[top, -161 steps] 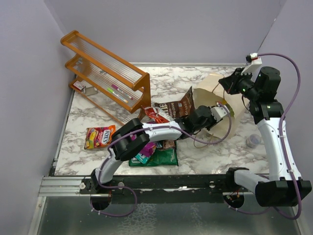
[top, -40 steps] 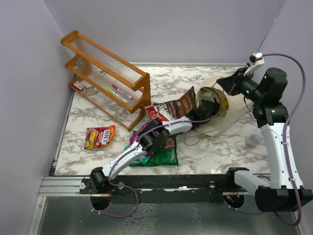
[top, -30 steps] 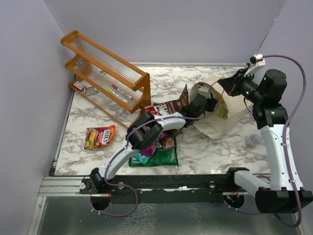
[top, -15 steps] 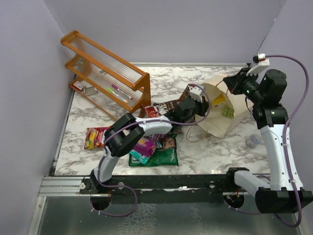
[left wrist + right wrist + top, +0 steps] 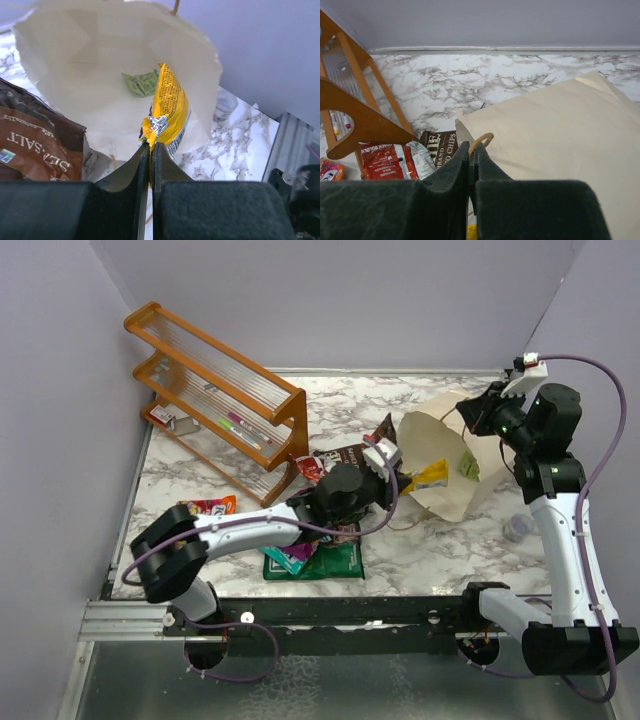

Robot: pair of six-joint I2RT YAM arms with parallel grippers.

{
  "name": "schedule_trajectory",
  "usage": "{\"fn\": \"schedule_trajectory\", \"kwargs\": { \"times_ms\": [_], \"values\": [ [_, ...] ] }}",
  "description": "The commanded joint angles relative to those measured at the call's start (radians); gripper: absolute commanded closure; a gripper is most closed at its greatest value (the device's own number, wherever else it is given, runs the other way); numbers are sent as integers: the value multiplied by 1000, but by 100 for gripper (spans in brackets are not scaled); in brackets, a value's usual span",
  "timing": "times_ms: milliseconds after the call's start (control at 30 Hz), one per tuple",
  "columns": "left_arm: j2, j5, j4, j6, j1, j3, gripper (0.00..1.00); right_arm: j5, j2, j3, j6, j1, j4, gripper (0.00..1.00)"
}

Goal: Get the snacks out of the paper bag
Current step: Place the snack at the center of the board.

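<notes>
My left tool (image 5: pixel 150 148) is pressed together on the crimped end of a yellow packet (image 5: pixel 170 107). The packet hangs right at the mouth of the bag (image 5: pixel 90 60), and its far end reaches into the opening. It is up off the desk (image 5: pixel 200 465).

My right tool (image 5: pixel 470 150) is pressed together too. It pinches the bag (image 5: pixel 555 135) by its string handle (image 5: pixel 481 140) at the top edge. From above, that tool (image 5: pixel 470 412) holds the edge up, so the bag (image 5: pixel 462 498) leans on its side with its round mouth open toward my left arm.

Deep in the bag sits one light green packet (image 5: pixel 141 82), against the back wall. I see nothing else in there.

The other snacks are out on the desk. A brown packet (image 5: pixel 352 455) lies just left of the bag's mouth, and a red packet (image 5: pixel 312 466) lies beside it. Nearer to me, a dark green packet (image 5: pixel 338 560) and a purple packet (image 5: pixel 293 556) lie partly under my left arm. An orange packet (image 5: pixel 207 507) lies off to the left, mostly hidden by that arm.

A wooden rack (image 5: pixel 215 390) stands in the far left corner, with pens (image 5: pixel 243 427) on its shelf. A little clear cap (image 5: pixel 517 528) sits on the desk to the right of the bag.
</notes>
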Motion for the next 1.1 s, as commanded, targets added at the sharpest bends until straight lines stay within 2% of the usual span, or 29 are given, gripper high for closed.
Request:
{"fn": "schedule_trajectory", "kwargs": {
  "times_ms": [0,133,300,467,600,667,900,1067],
  "values": [
    [-179,64,36,54,-7,-119,100,25,-5,-1,-12,-3,14,99],
    [-326,38,28,87,-7,-228,100,10,-13,0,-9,-3,15,99],
    [-436,-171,-63,124,-8,-287,100,-23,-12,-3,2,-3,21,99],
    [-368,-530,-260,64,0,-197,100,-129,-12,-2,9,-3,40,99],
    [-246,-624,-410,42,15,-78,100,-249,-20,-22,12,-3,80,99],
    [-206,-650,-424,29,26,-54,100,-282,-24,-28,24,-3,87,99],
    [-112,-596,-458,-77,110,-20,100,-295,-35,1,30,-3,39,99],
    [-95,-554,-462,-129,148,-42,100,-299,-30,25,80,-3,108,99]
  ]
}}
